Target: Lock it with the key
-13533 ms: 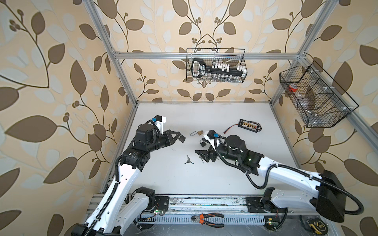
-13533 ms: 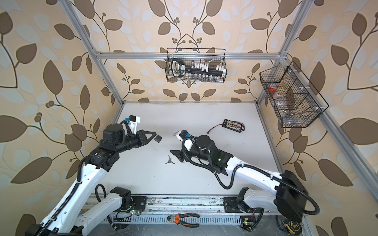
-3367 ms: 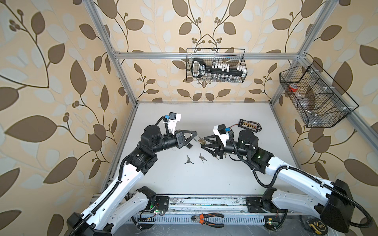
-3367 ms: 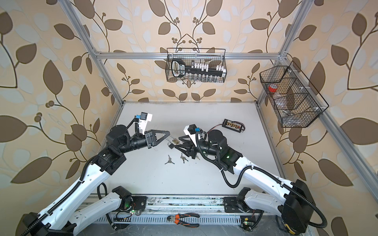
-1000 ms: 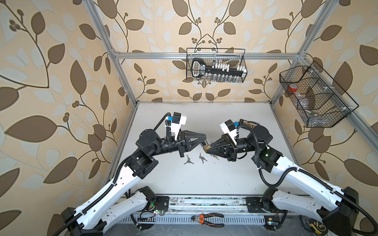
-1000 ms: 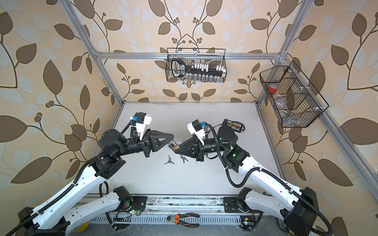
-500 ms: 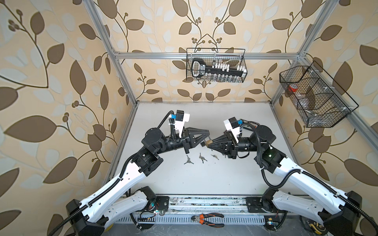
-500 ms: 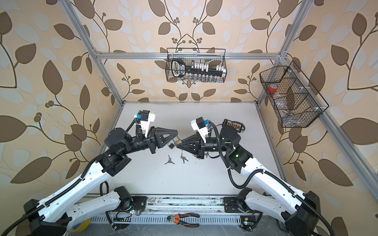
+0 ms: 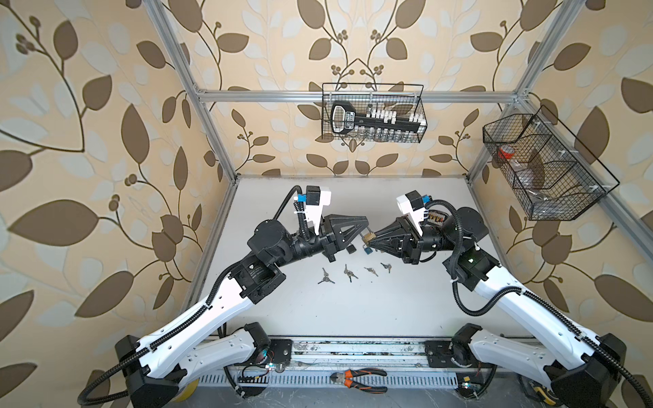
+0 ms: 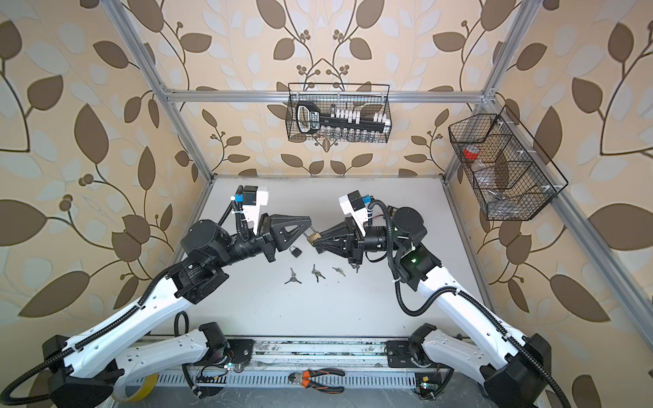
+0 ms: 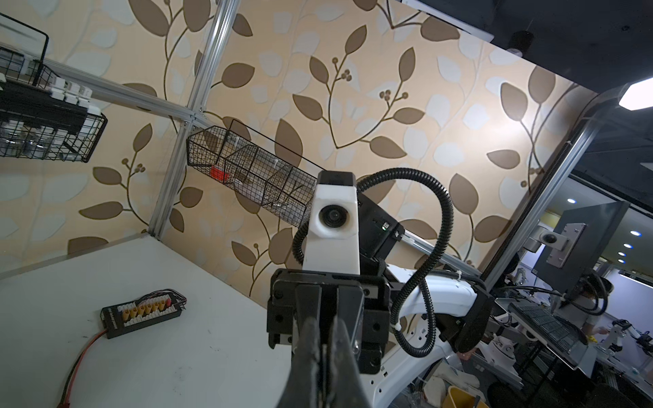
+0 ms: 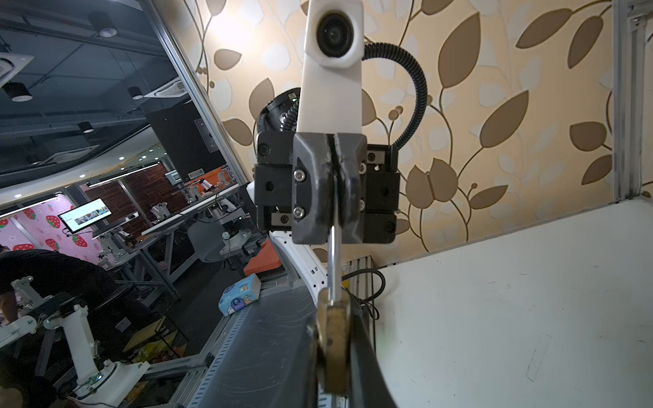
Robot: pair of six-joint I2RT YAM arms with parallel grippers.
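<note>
A small brass padlock (image 9: 368,237) (image 10: 313,237) hangs in mid-air over the table's middle, between my two grippers. My right gripper (image 9: 371,242) (image 10: 318,241) is shut on its body (image 12: 334,328). My left gripper (image 9: 364,233) (image 10: 306,229) (image 12: 333,233) is shut on a thin silver rod (image 12: 332,268) that runs into the padlock's top; it looks like the shackle. Several loose key sets (image 9: 348,272) (image 10: 316,273) lie on the table below. No key shows in either gripper.
A second, dark padlock (image 9: 367,250) (image 10: 295,251) lies on the table under the grippers. A black connector board (image 11: 141,312) with red wires lies at the back right. Wire baskets (image 9: 374,113) (image 9: 544,166) hang on the walls. Pliers (image 9: 357,376) rest at the front rail.
Over the last second both arms carried the padlock a little to the right and higher. Both grippers stayed shut.
</note>
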